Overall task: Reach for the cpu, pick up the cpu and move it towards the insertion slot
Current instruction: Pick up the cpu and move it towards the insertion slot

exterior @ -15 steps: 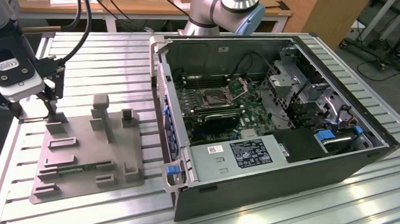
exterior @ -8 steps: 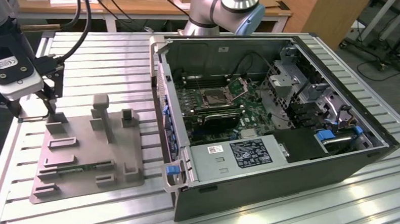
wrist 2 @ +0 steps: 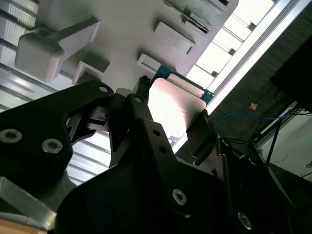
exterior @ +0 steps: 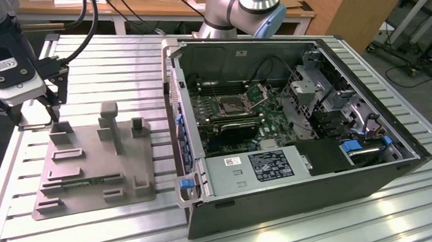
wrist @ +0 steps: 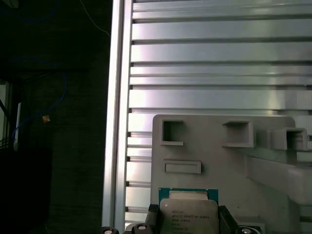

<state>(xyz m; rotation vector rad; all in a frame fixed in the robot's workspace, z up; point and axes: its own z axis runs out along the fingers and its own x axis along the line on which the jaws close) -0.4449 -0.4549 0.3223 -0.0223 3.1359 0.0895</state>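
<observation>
In both wrist views my gripper (wrist: 189,220) (wrist 2: 170,114) is shut on the cpu (wrist: 189,213) (wrist 2: 173,105), its black fingers (wrist: 153,214) pressing two opposite edges. The cpu's silver top faces the first wrist view, with a green rim at its far edge. It hangs well above the grey fixture plate (wrist: 209,156) near that plate's corner. In the exterior view the gripper (exterior: 35,118) is at the far left, above the plate's back left corner (exterior: 61,132). The insertion slot (exterior: 231,105), with its retention plate tipped up, lies in the green motherboard inside the open computer case, near the exterior view's middle.
The grey fixture plate (exterior: 90,164) carries upright blocks (exterior: 108,116) and a thin green circuit strip (exterior: 82,182). The case wall (exterior: 175,97) rises between the plate and the motherboard. The slatted metal table's edge (wrist: 117,122) runs close beside the gripper. The arm's base (exterior: 239,12) stands behind the case.
</observation>
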